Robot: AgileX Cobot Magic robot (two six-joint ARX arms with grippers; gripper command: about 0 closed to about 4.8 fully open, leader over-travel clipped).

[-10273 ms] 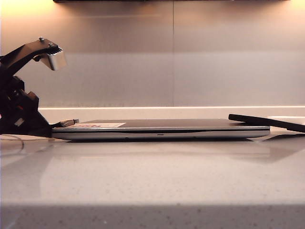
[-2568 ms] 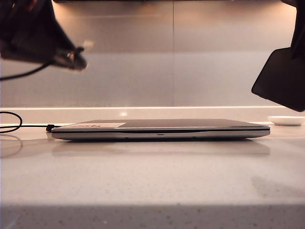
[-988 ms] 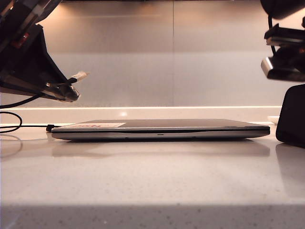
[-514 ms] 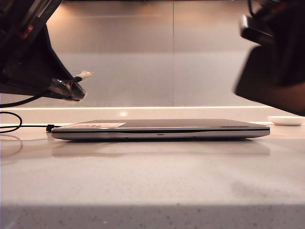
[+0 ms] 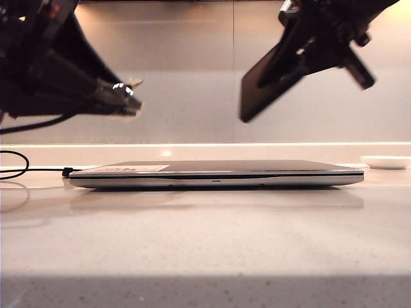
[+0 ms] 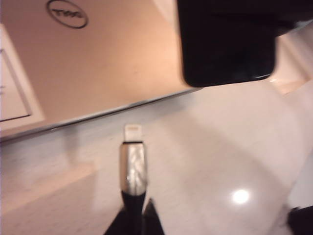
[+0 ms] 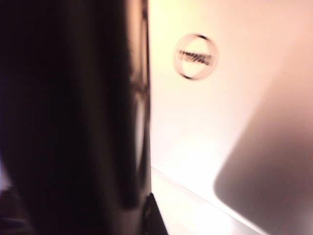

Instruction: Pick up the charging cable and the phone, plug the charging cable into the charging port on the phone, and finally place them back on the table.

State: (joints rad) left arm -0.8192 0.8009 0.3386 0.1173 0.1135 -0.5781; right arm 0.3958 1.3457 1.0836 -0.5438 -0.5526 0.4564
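**Lining up plug and port in mid-air**

We are holding the charging cable clamped in the left gripper, fingers together on it, silver plug pointing right. The right gripper is gripping the phone, tilted, lower end nearest the plug, both above the closed laptop on the surface. We are judging alignment needs the port edge squared to the plug before closing in slowly.

Since a second ago the right gripper has carried the phone from beside the laptop's right end up over its lid, tilted. The left gripper, clamped on the charging cable, has edged toward it above the laptop's left end.
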